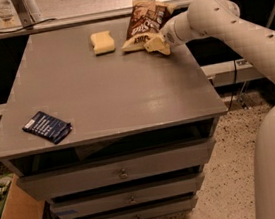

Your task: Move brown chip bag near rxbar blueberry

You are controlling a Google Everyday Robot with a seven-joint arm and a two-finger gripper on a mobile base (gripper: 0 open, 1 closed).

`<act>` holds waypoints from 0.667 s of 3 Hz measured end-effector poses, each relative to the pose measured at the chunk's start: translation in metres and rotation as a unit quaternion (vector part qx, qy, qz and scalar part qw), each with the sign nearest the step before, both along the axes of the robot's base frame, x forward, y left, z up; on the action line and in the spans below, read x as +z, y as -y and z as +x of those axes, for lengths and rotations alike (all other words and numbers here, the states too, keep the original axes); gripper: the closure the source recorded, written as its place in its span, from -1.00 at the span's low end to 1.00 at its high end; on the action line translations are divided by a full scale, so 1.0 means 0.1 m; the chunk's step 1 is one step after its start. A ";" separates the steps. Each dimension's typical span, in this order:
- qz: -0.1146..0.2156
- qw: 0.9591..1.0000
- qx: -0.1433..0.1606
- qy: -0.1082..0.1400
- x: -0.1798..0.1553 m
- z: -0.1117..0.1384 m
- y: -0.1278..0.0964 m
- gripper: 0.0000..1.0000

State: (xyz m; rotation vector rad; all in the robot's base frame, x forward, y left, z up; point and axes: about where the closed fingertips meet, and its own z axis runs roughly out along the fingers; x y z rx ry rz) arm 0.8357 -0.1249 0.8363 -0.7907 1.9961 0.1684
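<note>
Gripper sits at the tan end of the brown chip bag at the table's 1 o'clock, grip can't be told; a weak pinch on crinkly film could drop it short of the rxbar blueberry at 8 o'clock.

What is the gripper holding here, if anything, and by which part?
The gripper appears to hold the brown chip bag by its tan lower-right end, at the table's far side.
</note>
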 end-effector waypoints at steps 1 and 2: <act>0.000 1.000 0.000 0.000 0.01 0.00 0.00 1.00; 0.003 1.000 0.014 0.019 0.29 -0.28 0.07 1.00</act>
